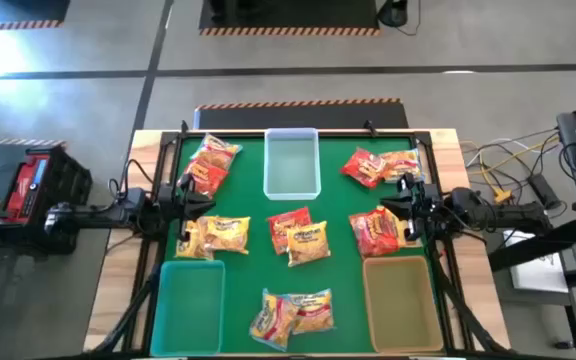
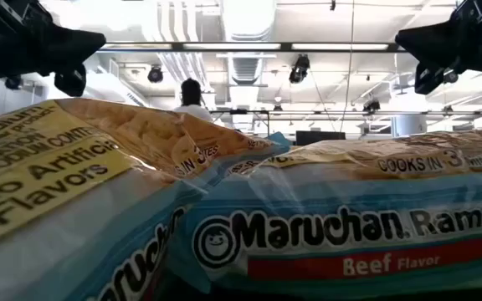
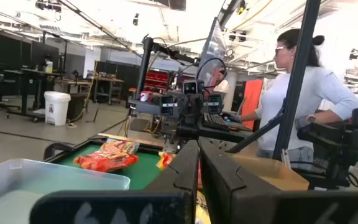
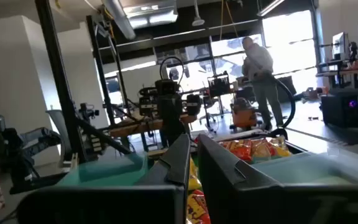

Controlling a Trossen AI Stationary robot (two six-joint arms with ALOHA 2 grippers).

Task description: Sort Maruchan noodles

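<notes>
fingers shut on both your grippers, left gripper [image 1: 190, 192] and right gripper [image 1: 405, 200], holding nothing, arms level, noodles [image 1: 298, 237] lying between them.

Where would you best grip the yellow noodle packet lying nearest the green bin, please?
Probably the yellow noodle packet is best taken from straight above, pinching its crinkly left edge: it lies flat, the green bin crowds its lower side, and another packet overlaps its right.
</notes>
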